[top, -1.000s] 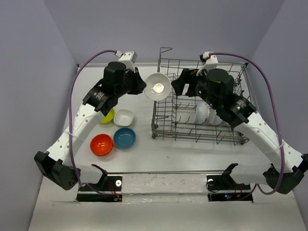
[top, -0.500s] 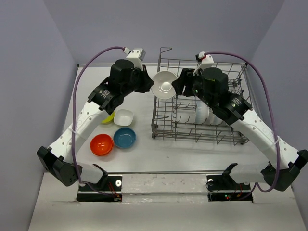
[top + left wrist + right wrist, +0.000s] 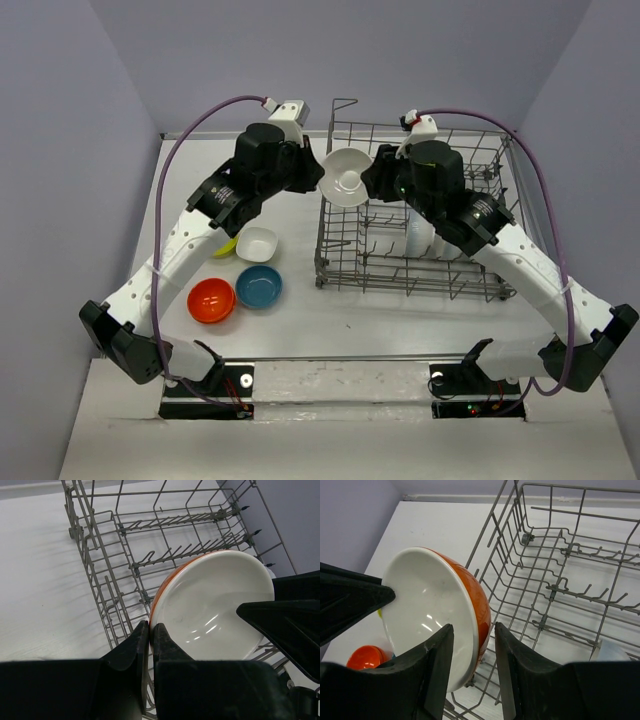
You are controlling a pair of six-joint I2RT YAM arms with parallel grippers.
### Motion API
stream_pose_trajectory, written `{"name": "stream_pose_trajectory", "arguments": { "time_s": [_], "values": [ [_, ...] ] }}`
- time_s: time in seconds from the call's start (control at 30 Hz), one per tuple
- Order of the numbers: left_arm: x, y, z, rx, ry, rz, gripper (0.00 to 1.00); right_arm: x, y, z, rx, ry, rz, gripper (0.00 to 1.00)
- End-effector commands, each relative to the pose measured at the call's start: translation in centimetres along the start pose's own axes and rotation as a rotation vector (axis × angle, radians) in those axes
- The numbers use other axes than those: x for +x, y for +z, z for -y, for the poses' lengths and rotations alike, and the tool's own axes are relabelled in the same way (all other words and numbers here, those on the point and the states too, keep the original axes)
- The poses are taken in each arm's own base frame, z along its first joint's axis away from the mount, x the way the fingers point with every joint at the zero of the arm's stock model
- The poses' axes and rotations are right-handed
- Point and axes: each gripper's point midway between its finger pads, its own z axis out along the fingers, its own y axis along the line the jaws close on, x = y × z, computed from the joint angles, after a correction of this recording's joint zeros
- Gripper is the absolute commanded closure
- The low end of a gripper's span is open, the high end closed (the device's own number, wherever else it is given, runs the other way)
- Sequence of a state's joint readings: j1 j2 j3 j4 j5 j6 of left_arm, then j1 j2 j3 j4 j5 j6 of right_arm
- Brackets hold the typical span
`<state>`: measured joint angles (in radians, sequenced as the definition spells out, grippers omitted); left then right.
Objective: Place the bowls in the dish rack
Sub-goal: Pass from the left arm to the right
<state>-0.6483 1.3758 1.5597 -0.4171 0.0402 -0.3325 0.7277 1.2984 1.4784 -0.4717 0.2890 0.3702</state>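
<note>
A round bowl (image 3: 345,178), white inside and orange-red outside, hangs tilted on edge over the left end of the grey wire dish rack (image 3: 400,283). My left gripper (image 3: 318,178) is shut on its rim; the left wrist view shows the jaws (image 3: 150,626) pinching the bowl (image 3: 215,600). My right gripper (image 3: 372,180) is open, and in the right wrist view (image 3: 472,630) its two jaws stand on either side of the bowl's opposite rim (image 3: 435,615) with gaps showing. White bowls (image 3: 418,235) stand inside the rack.
Left of the rack on the table lie a yellow-green bowl (image 3: 228,242), a squarish white bowl (image 3: 257,243), a blue bowl (image 3: 259,286) and an orange-red bowl (image 3: 211,300). The rack's raised handle (image 3: 343,102) stands at its far left corner.
My left gripper has carried the bowl rightward to the rack's left end and tipped it. My right gripper has begun to close, and its still open jaws straddle the bowl's rim.
</note>
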Motion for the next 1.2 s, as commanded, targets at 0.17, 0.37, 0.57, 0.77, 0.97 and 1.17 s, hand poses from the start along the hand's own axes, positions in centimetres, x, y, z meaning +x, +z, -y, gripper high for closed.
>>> {"name": "stream_pose_trajectory", "arguments": {
  "time_s": [0.17, 0.37, 0.57, 0.77, 0.97, 1.17],
  "values": [
    [-3.7, -1.3, 1.9, 0.05, 0.018, 0.111, 1.0, -1.8, -0.4, 0.4, 0.043, 0.0, 0.052, 0.62],
    [-3.6, -1.3, 2.0, 0.051, 0.022, 0.107, 1.0, -2.1, -0.5, 0.6, 0.057, -0.003, 0.06, 0.77],
    [-3.6, -1.2, 2.3, 0.061, 0.028, 0.103, 1.0, -2.2, -0.4, 0.8, 0.069, -0.003, 0.064, 0.99],
    [-3.6, -1.0, 2.4, 0.066, 0.032, 0.099, 0.91, -2.4, -0.6, 1.0, 0.081, 0.0, 0.074, 0.99],
    [-3.6, -0.8, 2.7, 0.078, 0.034, 0.096, 0.64, -2.8, -1.1, 1.2, 0.085, 0.003, 0.083, 0.99],
    [-3.6, -0.4, 3.0, 0.091, 0.035, 0.096, 0.49, -2.8, -1.5, 1.4, 0.092, 0.0, 0.083, 0.99]
  ]
}}
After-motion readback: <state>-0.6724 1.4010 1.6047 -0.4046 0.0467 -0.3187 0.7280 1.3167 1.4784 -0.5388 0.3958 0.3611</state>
